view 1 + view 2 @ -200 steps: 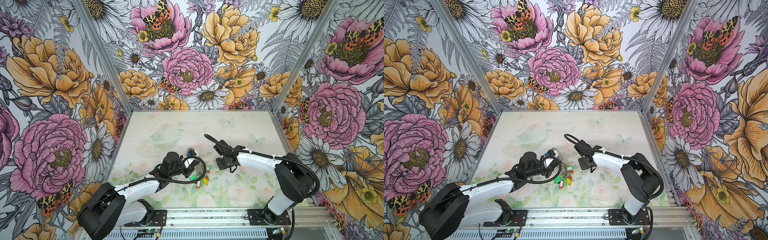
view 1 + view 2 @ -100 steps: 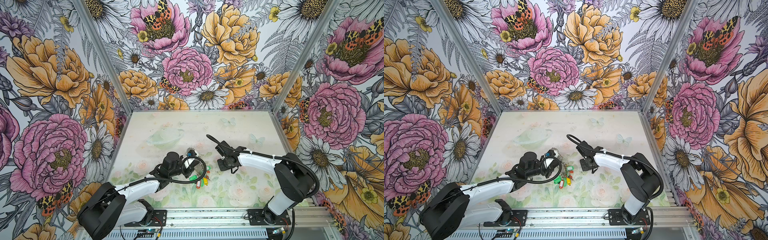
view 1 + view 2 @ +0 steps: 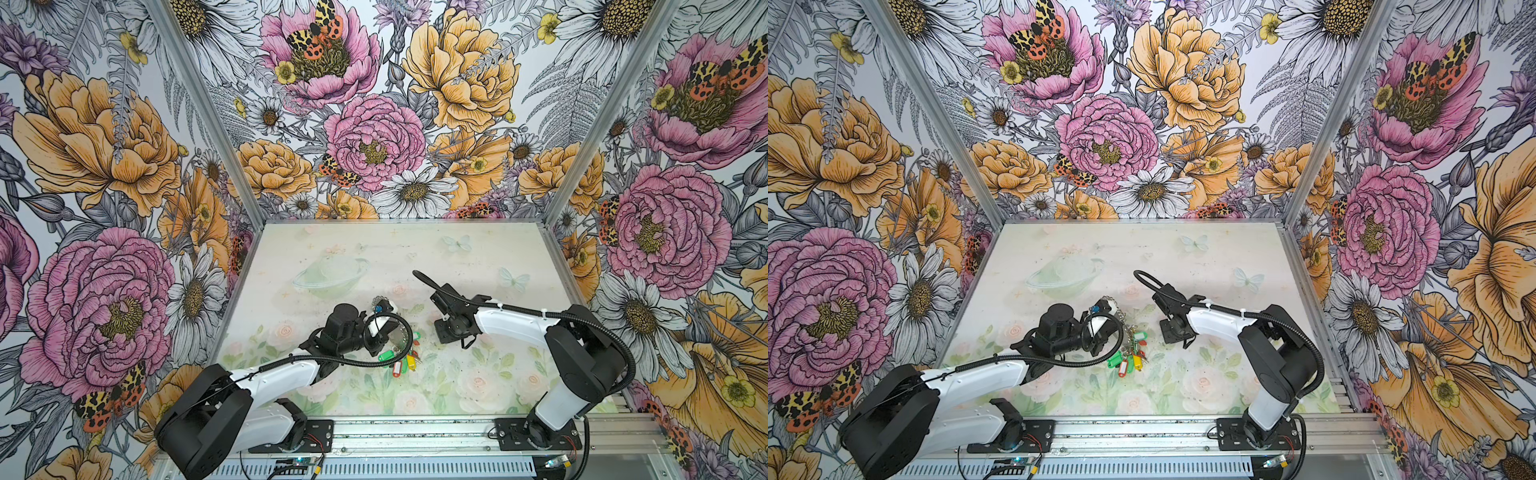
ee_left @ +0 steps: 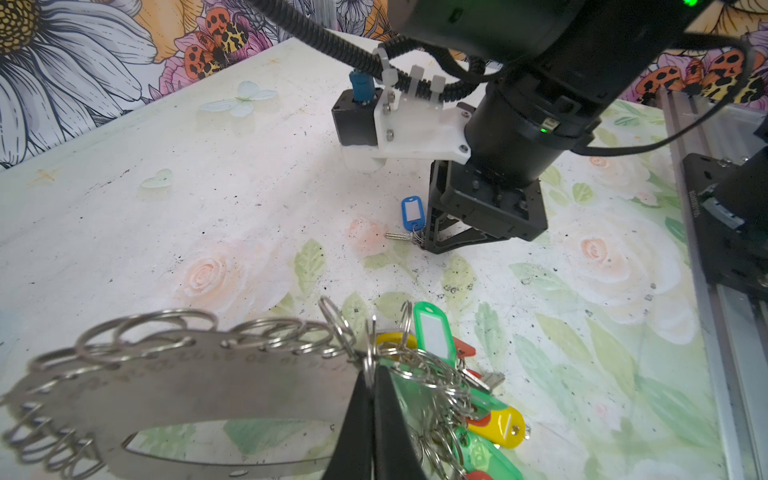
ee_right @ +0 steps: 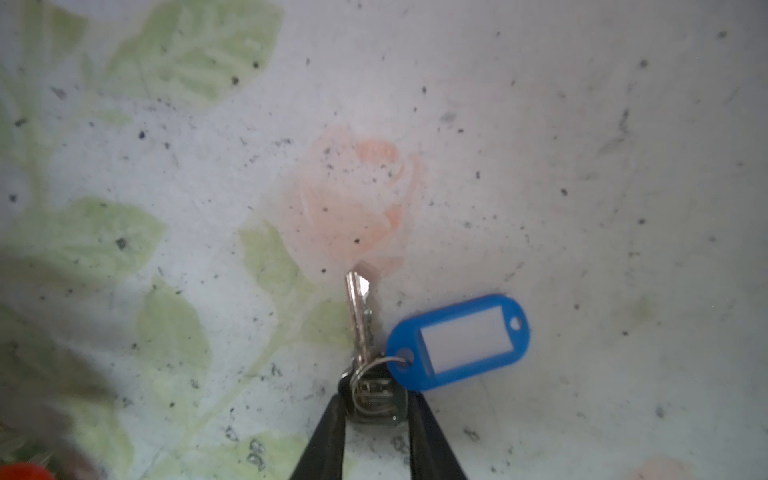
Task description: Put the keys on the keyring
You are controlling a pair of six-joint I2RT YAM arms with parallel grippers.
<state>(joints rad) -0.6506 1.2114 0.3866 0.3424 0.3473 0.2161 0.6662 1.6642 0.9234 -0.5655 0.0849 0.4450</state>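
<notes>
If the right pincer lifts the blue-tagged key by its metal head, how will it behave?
The key is small stiff metal, so probably light and rigid. The blue tag joins it only by a small wire ring, so it will likely dangle and swing. The right pincer flanks the key's smooth head; slipping seems possible.

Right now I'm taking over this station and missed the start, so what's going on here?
The left gripper is shut on the keyring, with its bunch of colour-tagged keys trailing onto the table. The right gripper is down over the blue-tagged key, fingers either side of its head. Whether they grip it yet is unclear. That key isn't on the keyring yet.
</notes>
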